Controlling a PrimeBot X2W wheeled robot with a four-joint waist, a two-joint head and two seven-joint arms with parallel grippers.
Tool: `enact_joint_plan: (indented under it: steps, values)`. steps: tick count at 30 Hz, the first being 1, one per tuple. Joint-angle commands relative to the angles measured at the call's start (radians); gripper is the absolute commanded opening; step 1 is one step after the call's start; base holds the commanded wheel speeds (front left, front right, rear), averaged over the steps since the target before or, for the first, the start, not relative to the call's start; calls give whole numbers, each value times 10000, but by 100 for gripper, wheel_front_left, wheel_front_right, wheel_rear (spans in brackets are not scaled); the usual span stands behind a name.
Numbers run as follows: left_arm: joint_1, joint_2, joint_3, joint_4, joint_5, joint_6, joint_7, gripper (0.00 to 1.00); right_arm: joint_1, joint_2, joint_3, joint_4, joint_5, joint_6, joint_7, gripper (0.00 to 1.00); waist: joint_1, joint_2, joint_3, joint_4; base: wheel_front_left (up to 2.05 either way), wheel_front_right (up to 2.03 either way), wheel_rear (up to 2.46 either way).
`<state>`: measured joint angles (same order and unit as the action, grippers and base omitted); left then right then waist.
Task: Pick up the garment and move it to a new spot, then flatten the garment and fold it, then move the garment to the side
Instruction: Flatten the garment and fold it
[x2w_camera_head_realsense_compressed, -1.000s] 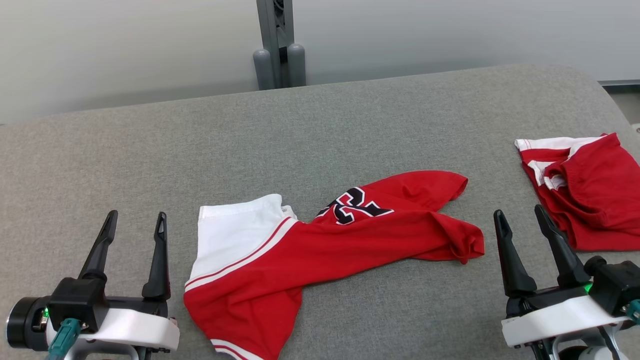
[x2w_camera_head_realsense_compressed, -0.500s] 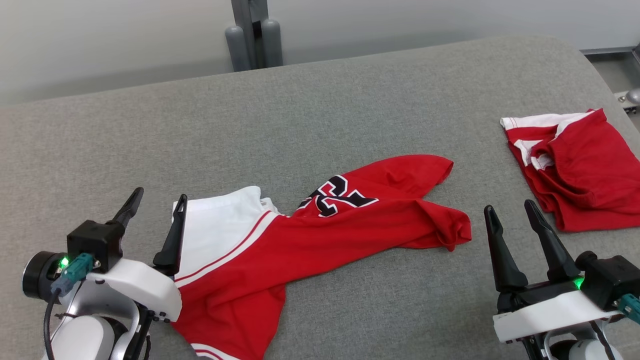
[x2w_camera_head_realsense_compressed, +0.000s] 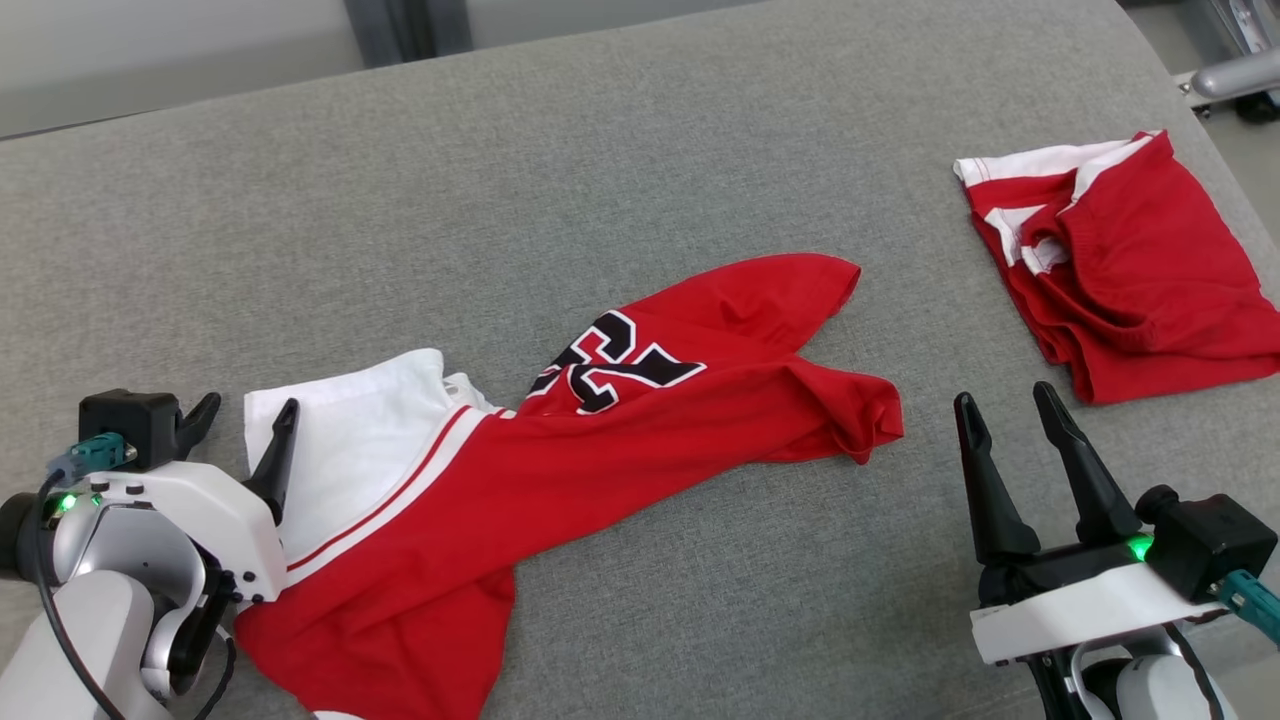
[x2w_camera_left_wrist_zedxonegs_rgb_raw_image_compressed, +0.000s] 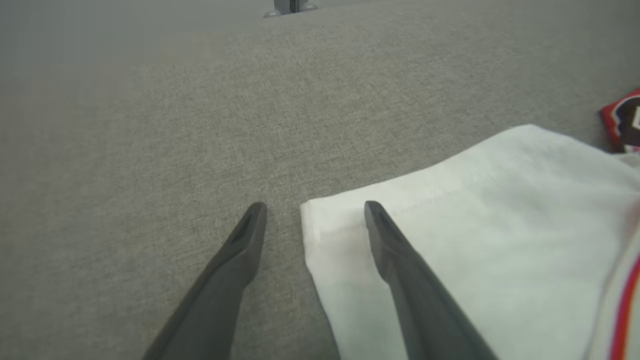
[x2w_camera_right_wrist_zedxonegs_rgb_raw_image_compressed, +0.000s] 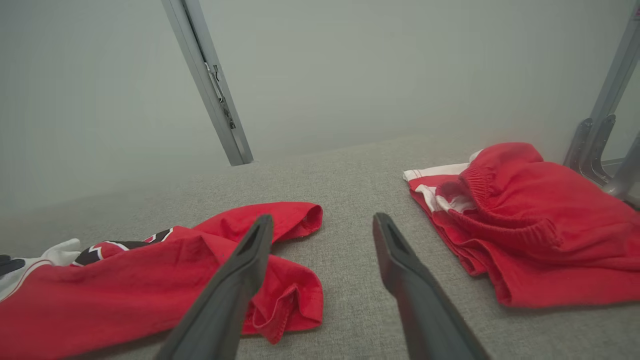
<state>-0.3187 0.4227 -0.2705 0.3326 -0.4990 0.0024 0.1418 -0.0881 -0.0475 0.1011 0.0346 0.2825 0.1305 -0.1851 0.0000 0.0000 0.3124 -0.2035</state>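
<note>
Red-and-white garment lies twisted mid-table. Left gripper, jaws wide, straddles its white corner. Advise lowering until the hem sits deep between the fingers, then closing. Right gripper, open and empty, stands near the red end.

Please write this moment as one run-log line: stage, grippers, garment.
stage: pre-grasp | left gripper: open, astride white corner of garment | right gripper: open, clear of garment | garment: crumpled | held: nothing
</note>
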Motion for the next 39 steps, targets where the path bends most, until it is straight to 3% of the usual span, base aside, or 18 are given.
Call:
enact_joint_plan:
  steps: [1,2,3,5,16,25,26,27,28,29,30,39]
  values:
    - [-189,24,41,136,-81,-62,27,100,-78,-52,-43,42,71,7,-71,100,0,0,90,-95,0,0,0]
    - [-229,27,34,243,-143,-120,64,100,-73,-53,-57,102,74,7,-81,100,0,0,105,-109,0,0,0]
    - [-226,16,13,327,-188,-145,120,84,-70,-55,-68,154,86,7,-62,100,0,0,110,-116,0,0,0]
    - [-213,-6,-43,462,-264,-222,247,0,-22,-52,-52,278,21,7,112,100,0,0,119,-126,0,0,0]
    - [-608,-1,-244,417,-91,-275,19,0,-145,-56,550,663,326,7,1391,100,0,0,283,97,0,0,0]
    - [-857,-77,-429,199,-11,-346,-160,0,-1051,-58,908,1737,391,7,1379,100,0,0,502,385,0,0,0]
    - [-882,-91,-439,170,10,-345,-236,0,-1139,-61,916,1918,416,7,1392,84,0,0,516,417,0,0,0]
    - [-891,-99,-448,134,28,-340,-304,0,-1217,-62,912,2048,440,7,1345,49,0,0,529,455,0,0,0]
    - [-897,-100,-453,120,38,-338,-339,0,-1292,-61,916,2215,463,5,1349,37,0,0,548,484,0,0,0]
    - [-926,-104,-443,102,43,-328,-426,0,-1351,-64,910,2333,469,7,1325,14,0,0,563,505,0,0,0]
    - [-980,-105,-416,43,73,-286,-549,0,-1413,-61,890,2434,504,7,1268,0,0,0,574,527,0,0,0]
    - [-972,-69,-56,-844,224,174,-1550,0,-1385,-64,445,2046,656,5,370,0,0,0,508,646,0,0,0]
